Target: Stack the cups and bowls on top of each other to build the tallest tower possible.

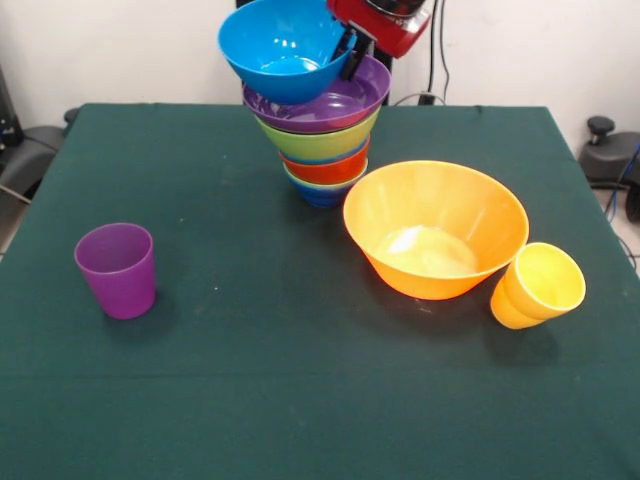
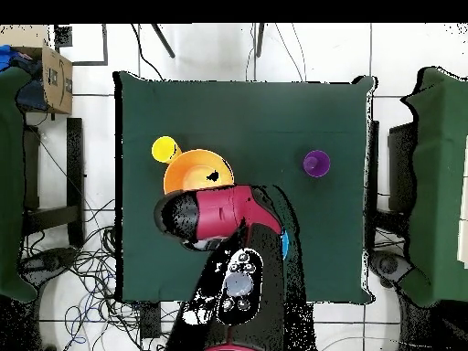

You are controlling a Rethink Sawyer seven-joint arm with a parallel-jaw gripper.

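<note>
At upper centre of the front view, the gripper (image 1: 352, 52) appears to pinch the blue bowl (image 1: 283, 48) by its rim, tilted over the tower (image 1: 322, 135). Orange bowl (image 1: 436, 230), yellow cup (image 1: 538, 286) and purple cup (image 1: 117, 269) wait unstacked on the table (image 1: 300, 400).

A green cloth (image 1: 300, 400) covered the table, a white wall (image 1: 120, 50) behind it; cables (image 2: 82, 265) trailed over the tiled floor (image 2: 402, 55).
</note>
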